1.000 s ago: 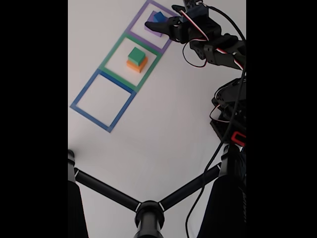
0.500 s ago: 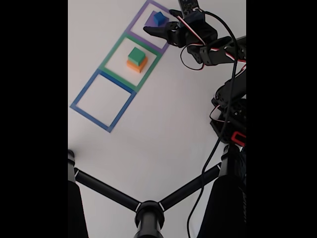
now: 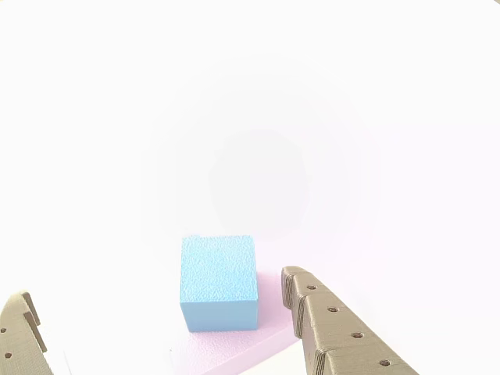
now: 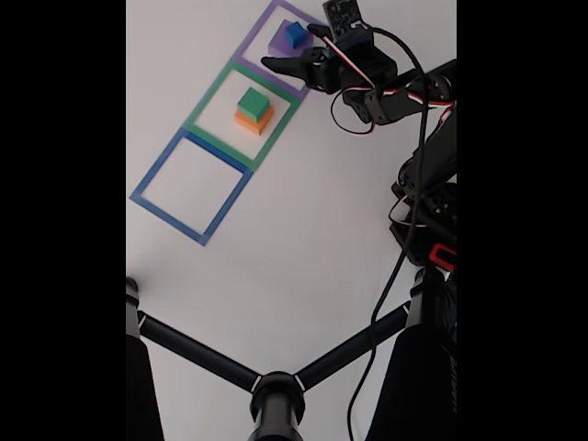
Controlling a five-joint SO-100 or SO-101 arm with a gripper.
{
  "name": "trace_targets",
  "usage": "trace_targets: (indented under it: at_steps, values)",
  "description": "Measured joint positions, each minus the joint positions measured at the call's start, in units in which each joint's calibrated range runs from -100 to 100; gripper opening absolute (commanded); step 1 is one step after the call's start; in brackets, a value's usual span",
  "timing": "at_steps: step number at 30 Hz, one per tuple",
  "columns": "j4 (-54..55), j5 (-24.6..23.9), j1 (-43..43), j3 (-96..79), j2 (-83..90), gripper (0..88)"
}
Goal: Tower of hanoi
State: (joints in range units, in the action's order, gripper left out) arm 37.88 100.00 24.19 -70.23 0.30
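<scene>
A small blue cube [image 4: 294, 34] sits on top of a flat purple block [image 4: 281, 42] inside the purple taped square [image 4: 248, 53]. In the other view the blue cube [image 3: 219, 281] rests on the pale purple block [image 3: 234, 348]. My gripper [image 4: 292, 48] hovers just right of this stack, open and holding nothing. Its tan fingers [image 3: 336, 336] frame the cube in the other view, with the gripper [image 3: 157, 287] apart from it. A green cube [image 4: 253, 101] lies on an orange block [image 4: 254, 120] in the green taped square [image 4: 209, 96].
The blue taped square [image 4: 152, 179] on the white table holds nothing. A black tripod stand [image 4: 276, 390] crosses the bottom of the fixed view. The arm's base and cables [image 4: 427, 211] stand at the right edge.
The gripper has shifted a little but is still over the purple square. The blue cube, earlier partly covered by the fingers, now stands free on the purple block.
</scene>
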Motion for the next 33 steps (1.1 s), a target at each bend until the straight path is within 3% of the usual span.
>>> trace_targets:
  at_steps: [33]
  values:
    - [3.0,0.0,-1.0,4.2,-6.0,36.1]
